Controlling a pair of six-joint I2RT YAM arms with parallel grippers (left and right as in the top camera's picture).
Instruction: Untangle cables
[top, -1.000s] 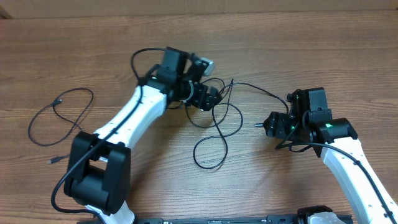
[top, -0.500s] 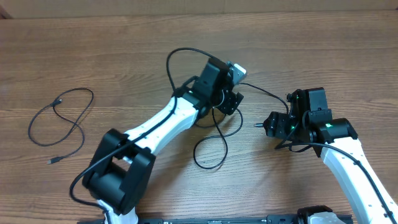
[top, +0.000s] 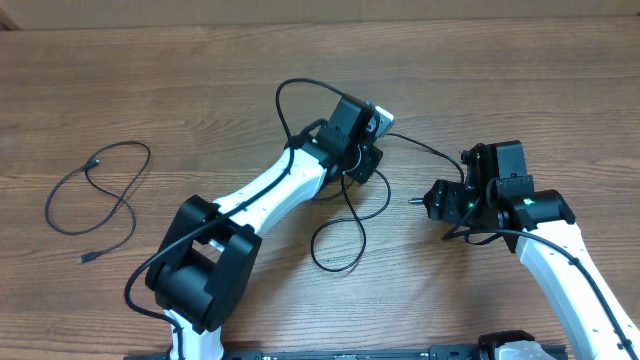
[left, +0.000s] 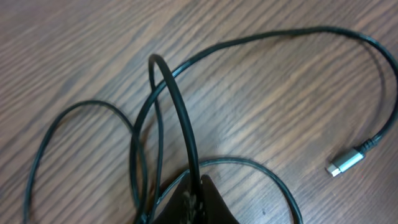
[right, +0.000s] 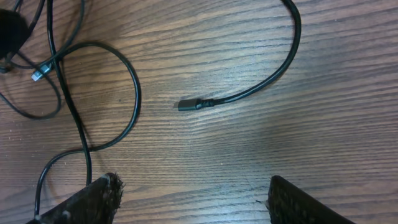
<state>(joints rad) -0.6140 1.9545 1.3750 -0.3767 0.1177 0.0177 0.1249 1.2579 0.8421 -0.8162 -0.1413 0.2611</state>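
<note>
Left claw (left: 194, 188) on cable (left: 176, 102), table (top: 500, 80) centre.

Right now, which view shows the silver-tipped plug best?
Left wrist: the silver-tipped plug lies in the open on the table, sharp and unobstructed. Right wrist shows it too, near its centre, clear of the cable loops. Overhead: I cannot make it out.

Even bright overhead light, soft shadows, wrist views slightly blurred

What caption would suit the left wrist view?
Left gripper shut on a black cable looped over the wood table, silver-tipped plug at right.
</note>
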